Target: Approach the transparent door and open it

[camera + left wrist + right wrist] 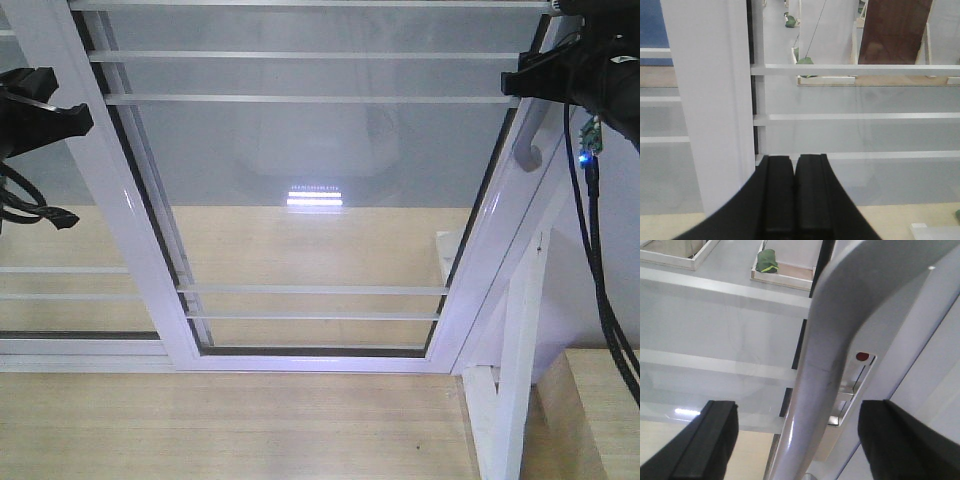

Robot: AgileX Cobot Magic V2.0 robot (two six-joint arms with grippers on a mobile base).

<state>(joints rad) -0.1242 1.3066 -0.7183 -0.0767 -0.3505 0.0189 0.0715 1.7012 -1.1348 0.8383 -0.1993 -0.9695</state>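
The transparent door [310,190] fills the front view, a clear glass panel with thin white bars in a white frame. Its curved grey handle [528,140] is on the right stile. My right gripper [535,82] is at that handle. In the right wrist view the right gripper [800,407] is open, and the handle [825,370] runs between its two black fingers [715,435] without touching either. The lock plate [855,385] lies just behind the handle. My left gripper [794,160] is shut on nothing, in front of the door's left stile [710,100].
A barred glass panel without a handle [60,260] stands left of the door. A bare white frame post [515,350] and a wooden ledge [600,410] are at the lower right. Black cables [600,260] hang from the right arm. Light wooden floor [230,420] lies below.
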